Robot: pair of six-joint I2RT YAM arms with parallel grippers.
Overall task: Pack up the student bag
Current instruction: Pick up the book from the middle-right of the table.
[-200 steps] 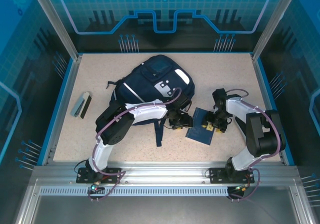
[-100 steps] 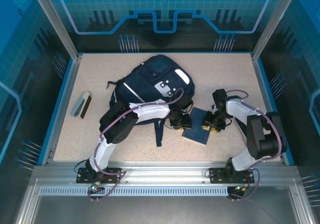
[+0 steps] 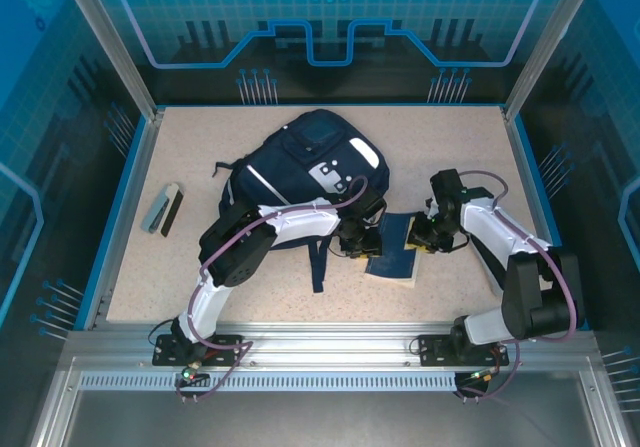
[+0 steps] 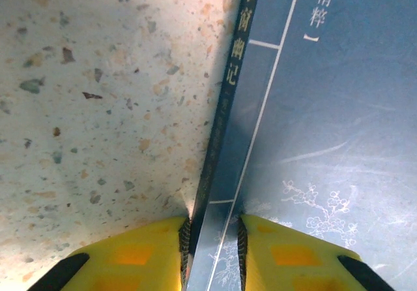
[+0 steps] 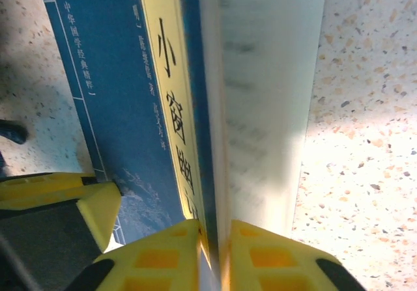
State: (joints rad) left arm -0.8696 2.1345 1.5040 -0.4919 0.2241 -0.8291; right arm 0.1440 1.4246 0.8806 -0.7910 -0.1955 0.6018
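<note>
Top external | student bag (image 3: 305, 167) just behind left fingers (image 3: 362, 249); fingers pinching book (image 3: 397, 259)

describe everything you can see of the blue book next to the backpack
The blue book looks like a thin softcover. It has a dark blue cover with white Chinese characters, thin white lines and a faint blossom drawing, plus a yellow title strip with black characters and pale page edges. It rests on the speckled table, just right of the student bag. The left pincer grips its spine edge, and the right pincer pinches the opposite edge by the pages.
</note>
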